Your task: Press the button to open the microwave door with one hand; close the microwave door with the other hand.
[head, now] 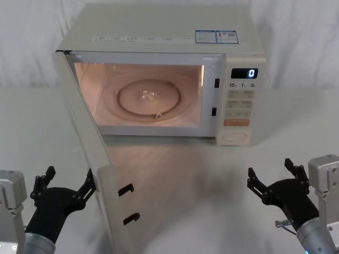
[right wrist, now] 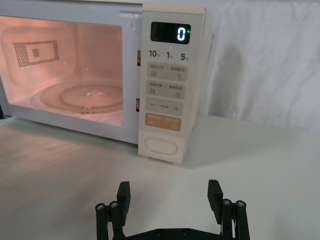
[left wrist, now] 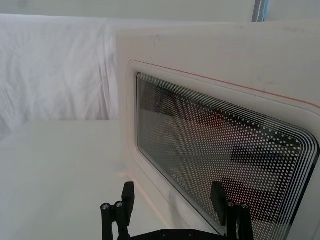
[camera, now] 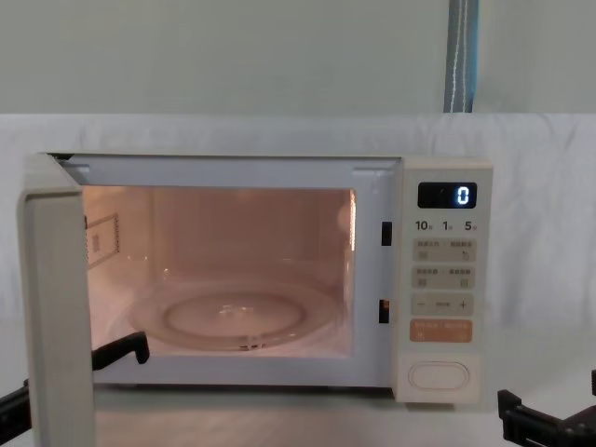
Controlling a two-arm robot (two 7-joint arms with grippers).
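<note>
Both grippers sit low at the near edge in the head view. Left gripper [head: 65, 185] has its fingers spread apart, empty, just beside the outer face of the door [head: 87, 153], which stands swung wide open toward the robot. Right gripper [head: 271, 176] is also spread and empty, well short of the keypad, with the button [head: 235, 137] at the panel's foot beyond it. The lit cavity shows a glass turntable [head: 149, 98].

From the left wrist, the left gripper [left wrist: 172, 197] points at the door's [left wrist: 210, 60] outer side; its two fingers [left wrist: 128, 192] stand apart before the dotted glass window [left wrist: 220, 150], close to it.

From the right wrist, the right gripper [right wrist: 170, 195] faces the button [right wrist: 160, 147], fingers apart, table between them. The display [right wrist: 170, 33] reads 0.

In the chest view, the door [camera: 56, 307] is edge-on at left, one black latch hook showing past it. The button [camera: 439, 374] sits under the orange key [camera: 440, 331]; part of the right gripper [camera: 549, 424] shows at lower right.
</note>
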